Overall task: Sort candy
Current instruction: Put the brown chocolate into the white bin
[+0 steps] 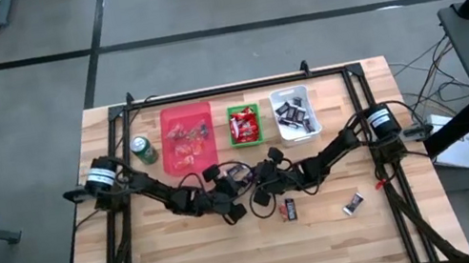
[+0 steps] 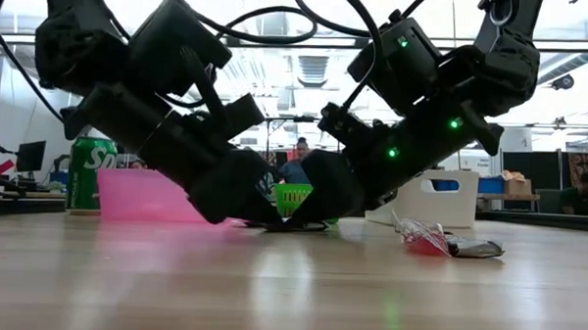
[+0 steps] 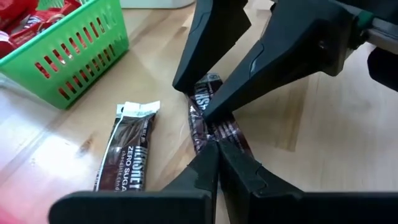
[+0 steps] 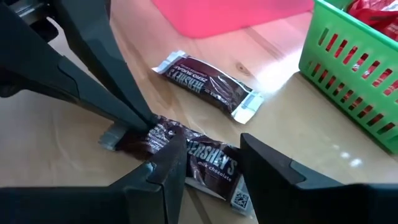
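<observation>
Brown Hershey's bar (image 4: 199, 163) pinched by shut left claw (image 3: 214, 146), right claw (image 4: 208, 165) open astride; overhead hides it.

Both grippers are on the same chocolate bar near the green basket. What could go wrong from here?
1. The left gripper, shut, pins one end of the Hershey's bar while the right gripper straddles it: lifting now may tear the wrapper.
2. The fingers stand very close and may collide.
3. The zero sugar bar lies nearby and may be knocked.
</observation>
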Controlling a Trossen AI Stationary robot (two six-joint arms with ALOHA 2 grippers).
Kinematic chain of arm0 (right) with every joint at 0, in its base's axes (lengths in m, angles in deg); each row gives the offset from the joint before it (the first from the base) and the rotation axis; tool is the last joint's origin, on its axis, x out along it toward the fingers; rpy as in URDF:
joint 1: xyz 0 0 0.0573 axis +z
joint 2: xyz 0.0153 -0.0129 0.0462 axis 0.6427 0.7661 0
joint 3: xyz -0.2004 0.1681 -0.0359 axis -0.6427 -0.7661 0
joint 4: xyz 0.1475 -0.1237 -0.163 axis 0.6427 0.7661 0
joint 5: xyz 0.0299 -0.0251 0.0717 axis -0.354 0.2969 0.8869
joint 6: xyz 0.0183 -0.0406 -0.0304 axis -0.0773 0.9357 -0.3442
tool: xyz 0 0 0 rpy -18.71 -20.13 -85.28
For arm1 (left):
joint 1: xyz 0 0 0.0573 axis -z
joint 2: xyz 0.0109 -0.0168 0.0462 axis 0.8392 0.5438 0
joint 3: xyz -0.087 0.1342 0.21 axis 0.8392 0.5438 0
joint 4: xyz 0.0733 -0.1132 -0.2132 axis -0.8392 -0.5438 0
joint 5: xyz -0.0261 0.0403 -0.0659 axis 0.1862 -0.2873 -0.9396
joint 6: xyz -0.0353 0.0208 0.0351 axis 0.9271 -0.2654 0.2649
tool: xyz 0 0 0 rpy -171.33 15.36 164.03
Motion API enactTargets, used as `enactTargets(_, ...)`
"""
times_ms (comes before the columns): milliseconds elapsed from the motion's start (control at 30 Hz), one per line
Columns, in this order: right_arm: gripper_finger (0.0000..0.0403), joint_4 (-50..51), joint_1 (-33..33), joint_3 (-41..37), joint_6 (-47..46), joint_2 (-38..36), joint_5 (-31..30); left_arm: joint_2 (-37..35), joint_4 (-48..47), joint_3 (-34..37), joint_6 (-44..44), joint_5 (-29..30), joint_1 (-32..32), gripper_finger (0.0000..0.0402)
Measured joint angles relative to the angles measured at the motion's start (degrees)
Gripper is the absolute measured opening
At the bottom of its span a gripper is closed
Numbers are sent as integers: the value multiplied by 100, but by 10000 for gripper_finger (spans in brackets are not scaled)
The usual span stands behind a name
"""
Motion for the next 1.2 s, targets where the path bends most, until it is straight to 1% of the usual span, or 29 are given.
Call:
enactTargets(267,140,201,-6,0,171,-39,-68,4,-451,30,245,-3,173,0)
enactTargets(567,140,883,-15,-28,312,-402,-85,13,-611,74,351,-118,233,0)
enactTargets(767,140,1058,-13,-28,417,-582,-77,-81,-673,30,289,-146,261,0)
enactTargets(833,140,1081,-13,-29,637,-710,106,-157,-684,26,212,-189,282,0)
enactTargets(1000,141,1115,-37,-24,1223,-994,936,-440,-892,47,-45,-341,389,0)
enactTargets(1100,141,1109,-75,-22,1474,-1066,1253,-632,-988,50,-139,-340,464,0)
enactTargets(1200,141,1122,-141,-22,1797,-1074,1914,-799,-1296,52,-138,-290,548,0)
